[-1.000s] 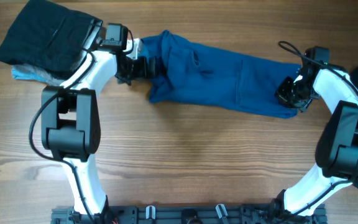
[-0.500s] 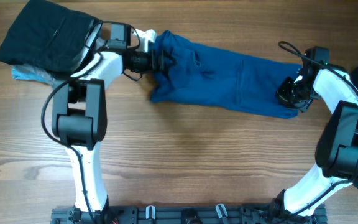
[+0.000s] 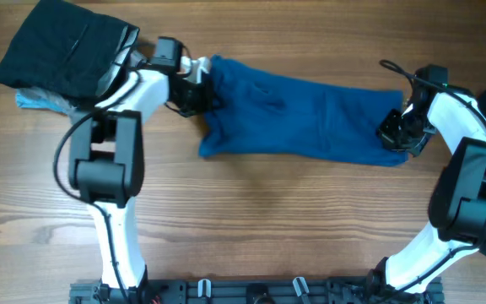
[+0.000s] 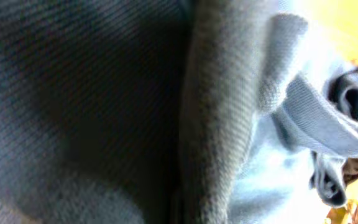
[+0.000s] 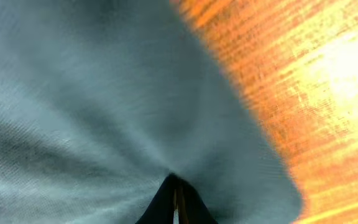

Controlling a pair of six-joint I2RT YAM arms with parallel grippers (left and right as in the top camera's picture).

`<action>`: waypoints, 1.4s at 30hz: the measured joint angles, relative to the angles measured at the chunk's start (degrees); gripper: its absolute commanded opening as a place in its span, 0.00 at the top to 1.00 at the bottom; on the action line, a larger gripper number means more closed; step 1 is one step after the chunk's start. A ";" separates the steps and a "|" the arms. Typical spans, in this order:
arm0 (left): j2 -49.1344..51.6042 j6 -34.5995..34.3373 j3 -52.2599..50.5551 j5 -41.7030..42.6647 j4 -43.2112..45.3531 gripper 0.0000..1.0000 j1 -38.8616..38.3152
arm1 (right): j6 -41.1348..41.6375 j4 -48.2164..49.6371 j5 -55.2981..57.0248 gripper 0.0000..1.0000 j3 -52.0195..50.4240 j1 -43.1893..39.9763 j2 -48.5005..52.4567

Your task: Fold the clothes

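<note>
The blue garment (image 3: pixel 302 118) lies across the far side of the table (image 3: pixel 251 236), its long axis running left to right. The right gripper (image 3: pixel 397 133) is clenched on its right end. The left gripper (image 3: pixel 199 87) has just closed on its left end.

The wooden table (image 3: pixel 251 219) carries a blue garment (image 3: pixel 310 118), a black cloth (image 3: pixel 57 51) and a pale-blue scrap (image 3: pixel 36 101).

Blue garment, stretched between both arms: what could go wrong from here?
The right gripper pinches just an edge of the blue garment; more pull might slip it free. The left gripper sits in bunched cloth, its grip unseen in the left wrist view, so creases may get folded in. The black clothes pile lies near that gripper and could get dragged.
</note>
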 measured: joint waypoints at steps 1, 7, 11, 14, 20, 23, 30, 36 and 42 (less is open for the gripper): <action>-1.64 -0.02 0.00 -0.76 -0.98 0.96 0.68 | -0.04 0.07 0.11 0.96 0.00 -0.02 -0.37; -14.43 -0.04 1.14 -5.16 -1.07 0.96 0.74 | -0.68 1.03 1.90 0.96 0.02 -0.83 -4.07; -14.91 -0.20 1.55 -7.56 -1.33 0.96 -4.85 | -0.83 1.46 2.08 0.96 0.02 -0.83 -4.15; -14.91 -0.68 1.55 -8.90 -1.31 0.96 -7.89 | -0.83 2.25 2.05 0.96 0.00 -0.83 -4.17; -14.95 -1.62 1.55 -11.26 -1.84 0.96 -8.02 | -1.55 7.15 0.44 0.95 0.00 -0.83 -4.17; -15.65 -1.84 2.32 -13.53 -3.32 0.96 -8.02 | -5.11 12.37 -5.03 0.95 -0.90 -0.48 -4.17; -17.38 -2.67 7.26 -15.96 -3.80 0.96 -10.71 | -8.20 16.63 -10.36 0.96 -4.13 2.51 -4.13; -16.48 -6.43 7.26 -21.09 1.60 0.94 -20.11 | -6.43 17.31 -10.34 0.96 -4.13 2.47 -4.13; -9.97 -11.15 7.26 -25.57 10.54 0.80 -27.36 | -5.25 17.38 -10.34 0.96 -4.13 2.47 -4.13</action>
